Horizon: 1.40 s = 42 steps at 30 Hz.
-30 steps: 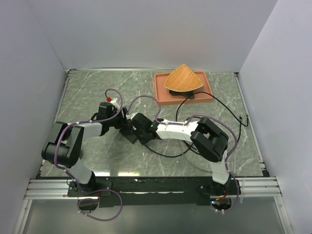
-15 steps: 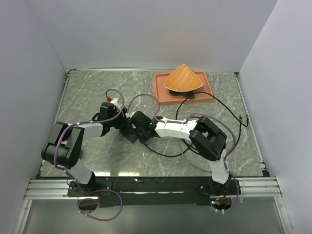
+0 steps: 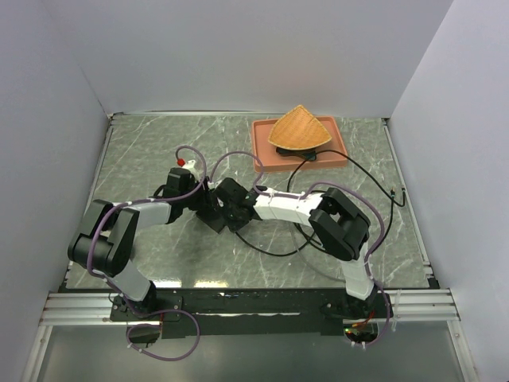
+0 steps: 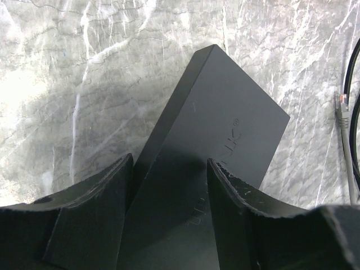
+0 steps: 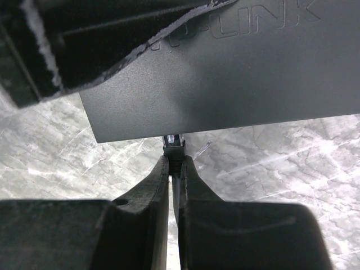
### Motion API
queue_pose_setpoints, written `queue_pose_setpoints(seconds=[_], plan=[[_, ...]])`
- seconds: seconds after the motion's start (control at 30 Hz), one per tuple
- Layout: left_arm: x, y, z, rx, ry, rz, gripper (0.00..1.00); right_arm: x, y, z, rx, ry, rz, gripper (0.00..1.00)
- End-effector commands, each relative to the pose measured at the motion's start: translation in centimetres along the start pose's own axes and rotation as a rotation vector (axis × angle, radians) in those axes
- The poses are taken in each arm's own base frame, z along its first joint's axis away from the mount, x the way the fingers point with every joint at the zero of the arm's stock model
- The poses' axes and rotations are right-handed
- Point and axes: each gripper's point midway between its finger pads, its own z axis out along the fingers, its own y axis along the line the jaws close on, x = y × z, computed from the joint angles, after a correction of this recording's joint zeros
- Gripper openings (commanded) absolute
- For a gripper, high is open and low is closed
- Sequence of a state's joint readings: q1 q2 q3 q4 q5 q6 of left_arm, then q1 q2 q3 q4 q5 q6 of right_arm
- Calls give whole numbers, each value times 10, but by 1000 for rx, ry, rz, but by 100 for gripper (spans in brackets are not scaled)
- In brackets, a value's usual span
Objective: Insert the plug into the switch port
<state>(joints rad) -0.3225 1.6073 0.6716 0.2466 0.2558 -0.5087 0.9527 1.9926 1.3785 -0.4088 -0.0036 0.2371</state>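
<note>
The flat matte-black box (image 4: 225, 129) is tilted and held between the fingers of my left gripper (image 4: 169, 197), which is shut on its near end. In the top view the box (image 3: 215, 220) sits mid-table between both grippers. My right gripper (image 5: 174, 164) is shut on the plug (image 5: 173, 147), a small dark connector with a clear tip. The plug's tip touches the box's long edge (image 5: 225, 121) and part of it is hidden under that edge. I cannot see the port itself. In the top view the right gripper (image 3: 232, 207) sits against the box, opposite the left gripper (image 3: 200, 204).
A terracotta tray (image 3: 262, 156) with an orange fan-shaped piece (image 3: 298, 130) stands at the back right. A black cable (image 3: 270, 251) loops over the table from the tray to my right gripper. A second clear plug (image 4: 341, 112) lies on the table right of the box.
My right gripper has moved a little farther away with the plug, up against the box. The left gripper and box have hardly moved.
</note>
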Motion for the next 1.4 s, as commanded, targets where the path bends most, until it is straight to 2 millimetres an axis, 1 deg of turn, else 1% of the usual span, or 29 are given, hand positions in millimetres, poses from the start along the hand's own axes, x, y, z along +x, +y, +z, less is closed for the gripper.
queue_pose_setpoints(seconds=[0.0,0.17,0.23,0.27,0.3,0.33,0.37,0.4,0.43,0.47,0.5,0.57,0.6,0.63,0.73,0.77,0.8,0.83,0.9,0.97,1.0,1.03,1.07,1.13,1.2,1.23,1.3,1.33,1.37], plan=[[87,-48,-24,180,333,-86,58,-159,20,-36,-103,-522,86,0],[83,-46,-24,160,318,-82,59,-151,19,-36,-99,-494,75,0],[82,-42,-24,135,317,-80,60,-141,17,-34,-102,-473,73,0],[75,-41,-22,114,297,-74,61,-139,18,-38,-108,-473,75,0],[73,-40,-22,104,289,-72,62,-129,15,-35,-102,-451,78,0],[67,-40,-21,94,281,-71,63,-124,14,-34,-100,-443,79,7],[63,-39,-20,76,267,-69,63,-121,19,-38,-131,-436,74,10],[59,-36,-19,64,260,-76,63,-110,16,-35,-122,-411,79,13],[50,-39,-18,62,240,-73,64,-104,16,-34,-126,-405,75,20],[50,-35,-19,39,248,-79,66,-101,18,-36,-138,-403,73,23],[46,-34,-18,32,239,-82,67,-90,14,-33,-130,-377,79,25],[36,-33,-19,14,218,-88,71,-80,13,-33,-132,-364,81,31],[31,-29,-19,-8,202,-91,72,-69,11,-30,-127,-343,86,36],[25,-28,-19,-18,189,-91,73,-63,8,-29,-119,-329,91,38],[10,-21,-23,-70,147,-85,82,-46,2,-31,-97,-297,97,47],[6,-16,-25,-95,140,-91,88,-46,1,-36,-89,-303,102,50],[1,-12,-26,-124,118,-89,90,-40,-2,-36,-75,-291,106,57],[-8,-11,-29,-133,94,-90,94,-37,-4,-37,-68,-287,101,60],[-18,-6,-34,-165,69,-94,96,-35,-10,-45,-46,-296,104,71],[-36,-5,-43,-189,9,-91,99,-37,-13,-57,-31,-318,101,80],[-41,-5,-47,-197,-7,-90,99,-35,-15,-60,-21,-318,100,89],[-57,-12,-54,-192,-58,-82,99,-37,-17,-64,-9,-330,90,94],[-63,-15,-59,-186,-81,-76,99,-39,-18,-73,-5,-347,85,99],[-85,-28,-72,-158,-154,-65,99,-44,-23,-83,16,-374,78,99],[-99,-39,-82,-130,-203,-63,96,-49,-29,-97,41,-399,76,100],[-112,-48,-90,-100,-252,-60,96,-50,-32,-102,53,-406,77,99],[-125,-60,-97,-62,-290,-73,96,-55,-42,-114,89,-427,90,99],[-136,-69,-103,-40,-316,-75,96,-51,-50,-115,113,-411,101,99],[-143,-75,-104,-20,-329,-90,96,-51,-64,-120,156,-420,124,99]])
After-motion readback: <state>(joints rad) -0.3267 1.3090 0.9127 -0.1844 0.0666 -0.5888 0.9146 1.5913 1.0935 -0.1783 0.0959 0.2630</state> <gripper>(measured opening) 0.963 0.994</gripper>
